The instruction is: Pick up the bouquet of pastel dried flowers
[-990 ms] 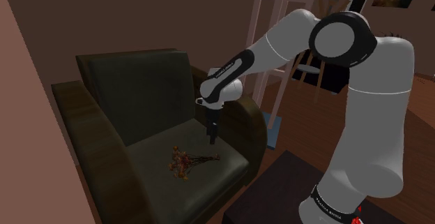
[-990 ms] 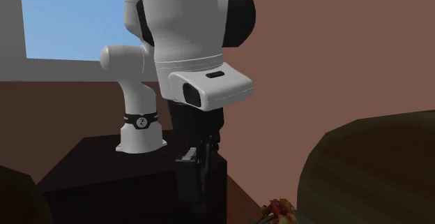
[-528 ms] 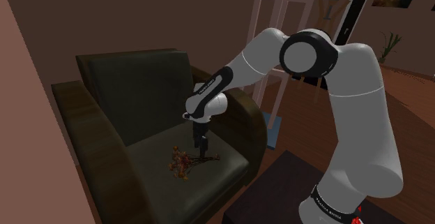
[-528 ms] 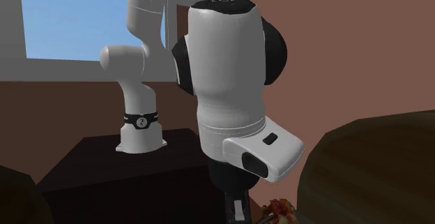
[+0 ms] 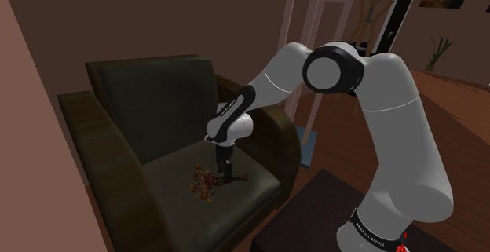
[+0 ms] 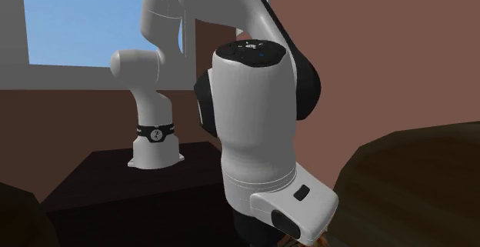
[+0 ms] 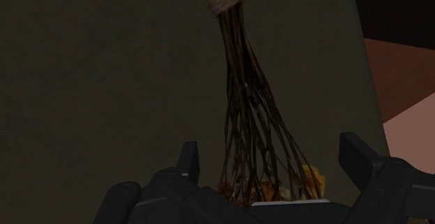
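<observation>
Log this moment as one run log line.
phase: pre-grasp | gripper: open, straddling bouquet stems | bouquet: lying on armchair seat, not held

White robot arm (image 5: 400,140) built of smooth, rounded tubular segments with dark joints. A large black round joint cap (image 5: 330,68) sits right of centre in the shoulder view. A black band (image 5: 372,228) with small white lettering rings the base at lower right, small red marks beneath it. The all-black gripper (image 7: 270,153) has two angular, blocky fingers.
</observation>
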`<state>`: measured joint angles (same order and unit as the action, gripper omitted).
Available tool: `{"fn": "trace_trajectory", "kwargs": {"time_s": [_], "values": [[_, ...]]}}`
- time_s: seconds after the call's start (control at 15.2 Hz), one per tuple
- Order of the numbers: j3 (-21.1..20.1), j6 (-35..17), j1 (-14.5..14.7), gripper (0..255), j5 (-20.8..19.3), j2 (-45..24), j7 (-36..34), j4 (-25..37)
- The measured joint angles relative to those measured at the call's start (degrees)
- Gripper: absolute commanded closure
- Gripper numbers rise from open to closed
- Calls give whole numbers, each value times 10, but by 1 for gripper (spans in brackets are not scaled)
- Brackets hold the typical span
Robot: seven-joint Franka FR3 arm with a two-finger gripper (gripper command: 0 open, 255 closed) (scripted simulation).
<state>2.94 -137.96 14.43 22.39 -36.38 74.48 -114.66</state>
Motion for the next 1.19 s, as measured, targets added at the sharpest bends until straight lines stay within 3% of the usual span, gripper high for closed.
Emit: {"fn": "trace_trajectory", "kwargs": {"time_s": [0.07, 0.73, 1.19], "values": [[0, -1, 0, 255, 0, -1, 0, 0], [0, -2, 0, 255, 1, -2, 1, 0], [6, 25, 4, 255, -9, 38, -10, -13]]}}
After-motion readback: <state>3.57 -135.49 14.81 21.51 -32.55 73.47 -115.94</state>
